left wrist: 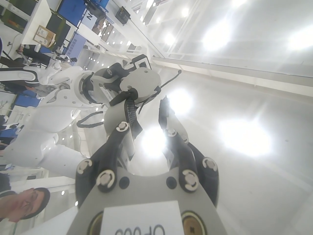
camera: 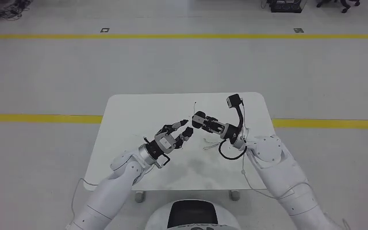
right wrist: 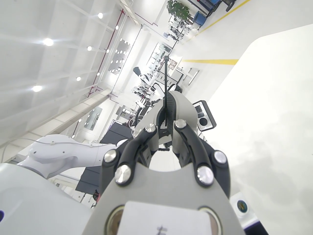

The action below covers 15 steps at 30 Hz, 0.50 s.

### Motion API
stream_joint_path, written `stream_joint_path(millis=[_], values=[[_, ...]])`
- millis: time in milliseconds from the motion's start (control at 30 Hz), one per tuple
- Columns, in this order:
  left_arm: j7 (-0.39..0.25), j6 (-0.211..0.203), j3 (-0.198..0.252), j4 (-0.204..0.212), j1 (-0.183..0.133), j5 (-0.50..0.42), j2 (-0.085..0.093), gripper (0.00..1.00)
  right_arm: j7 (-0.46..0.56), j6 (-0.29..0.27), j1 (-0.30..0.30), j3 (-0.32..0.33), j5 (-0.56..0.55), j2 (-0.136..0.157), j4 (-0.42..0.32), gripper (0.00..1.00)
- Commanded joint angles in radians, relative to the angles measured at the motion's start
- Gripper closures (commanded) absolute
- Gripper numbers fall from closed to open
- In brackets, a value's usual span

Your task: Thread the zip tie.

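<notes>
Pinching the zip tie (right wrist: 166,79) between fingers pressed tight together, the right gripper (right wrist: 167,106) is holding the thin black strap so that most of it is sticking out past the fingertips, its small thicker end hanging free in the air. Facing it – tip to tip and just beside it – the left gripper (left wrist: 146,103) is hovering with its fingers (left wrist: 168,118) spread apart and nothing between them. From the left wrist view the tie (left wrist: 171,79) is slanting out of the right gripper (left wrist: 128,95); whether its short tail is touching a left finger is not clear. Seen from above, the left gripper (camera: 186,127) and the right gripper (camera: 196,119) are meeting in the air over the middle of the white counter (camera: 132,115), with the tie (camera: 191,109) showing as a fine line rising from the right gripper's tips. Yellow floor lines (camera: 57,118) are running beyond the counter.
</notes>
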Motion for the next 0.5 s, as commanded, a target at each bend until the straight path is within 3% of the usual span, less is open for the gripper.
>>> stream_joint_path(millis=[0,467], values=[[-0.001,0.0,0.001,0.0,-0.001,0.0,0.0,0.79,0.001,0.0,0.001,-0.001,0.002,0.0,0.0,1.0],[-0.001,-0.008,0.0,-0.001,0.001,0.002,0.002,0.91,0.021,0.0,0.011,-0.017,0.011,0.0,0.014,1.0]])
